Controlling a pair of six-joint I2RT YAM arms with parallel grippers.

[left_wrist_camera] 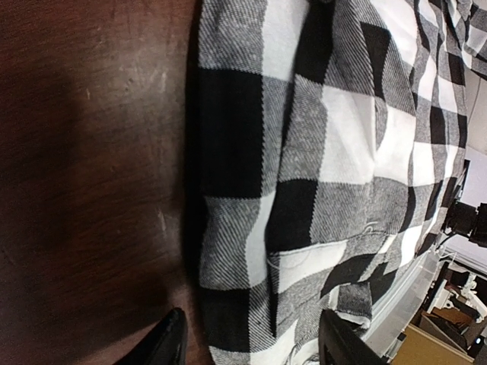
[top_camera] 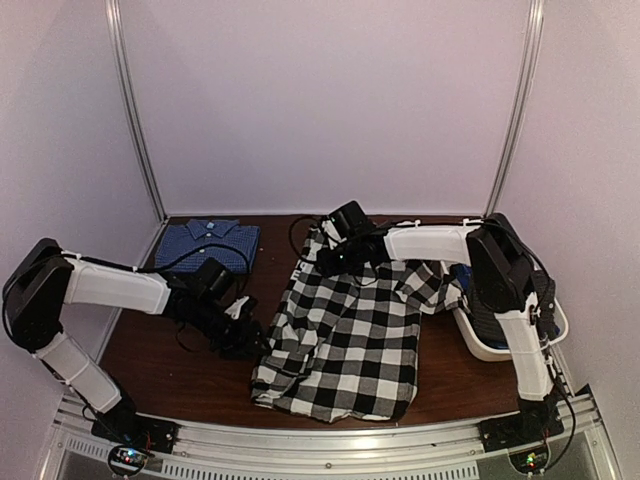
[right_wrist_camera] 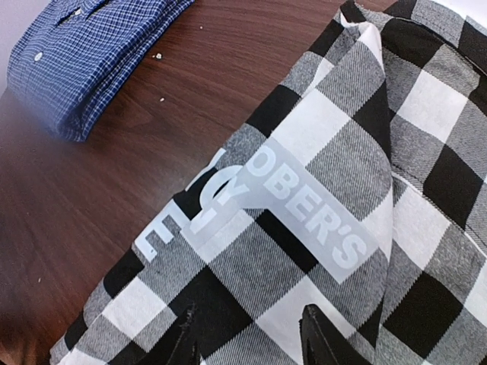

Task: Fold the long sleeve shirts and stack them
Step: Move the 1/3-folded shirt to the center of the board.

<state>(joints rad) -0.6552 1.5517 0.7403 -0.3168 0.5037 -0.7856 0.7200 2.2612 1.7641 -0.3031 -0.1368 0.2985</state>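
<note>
Progress: one of the long sleeve shirts, the blue shirt (top_camera: 208,245), lies folded on the table (top_camera: 150,365), left of and beyond the checked shirt (top_camera: 345,330). That counts as done. The checked shirt is only part folded: it is narrowed to a rough panel, but one sleeve (top_camera: 430,285) is out to its right, toward the white basket (top_camera: 490,350). You still have to finish the fold and stack it. Dark cloth shows in the basket; I cannot identify it.

Orientation: the checked shirt's long axis runs from the far side to the near edge of the table, its far end leaning slightly right. Judging by the sleeve, the collar end is far.

Grippers: your left gripper (left_wrist_camera: 255,342) is at the shirt's left edge, fingers apart. Your right gripper (right_wrist_camera: 247,342) is over its far end, fingers apart, gripping nothing.
</note>
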